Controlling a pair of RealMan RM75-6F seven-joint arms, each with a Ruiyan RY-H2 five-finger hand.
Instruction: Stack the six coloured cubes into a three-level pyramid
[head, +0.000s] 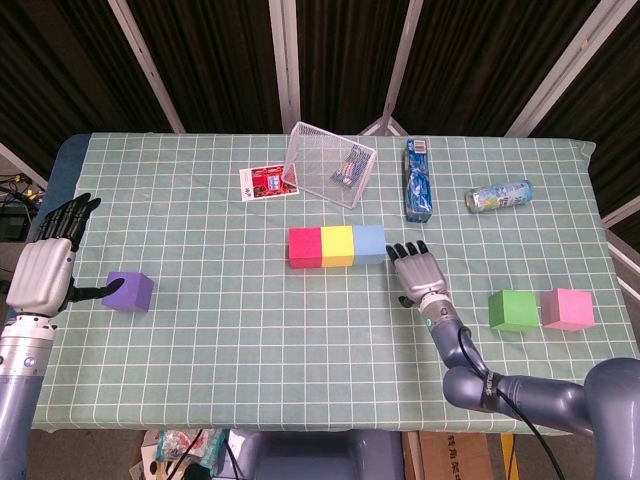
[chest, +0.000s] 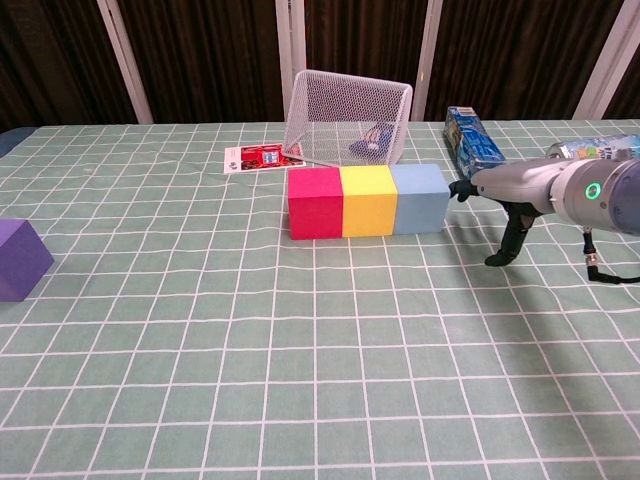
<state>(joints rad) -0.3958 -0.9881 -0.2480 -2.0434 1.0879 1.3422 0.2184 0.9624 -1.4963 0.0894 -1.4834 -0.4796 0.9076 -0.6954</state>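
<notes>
At the far left, the left hand (head: 42, 272) is held level, high up beside the table edge, fingers stretched forward and apart, thumb reaching toward the purple cube (head: 128, 291) and holding nothing. That cube sits alone on the green checked tablecloth (head: 230, 340), well apart from the others.

Further right, toward the back, a red printed card (head: 263, 183) lies flat just beside a tipped wire mesh basket (head: 330, 164), which has a small packet inside.

In front of the basket, 3 cubes form 1 row, touching side to side: the red cube (head: 305, 247), the yellow cube (head: 338, 246) and the blue cube (head: 370, 243).

Just right of the blue cube, the right hand (head: 418, 273) is palm-down over the cloth, fingers spread and empty; its fingertips (chest: 456, 188) are at the blue cube's right face, and whether they touch it cannot be told.

Behind this hand lies a blue carton (head: 418, 179), and further right a plastic bottle (head: 499, 195) on its side.

Near the right edge, the green cube (head: 513, 310) and the pink cube (head: 567, 309) sit close together with a small gap between them.
</notes>
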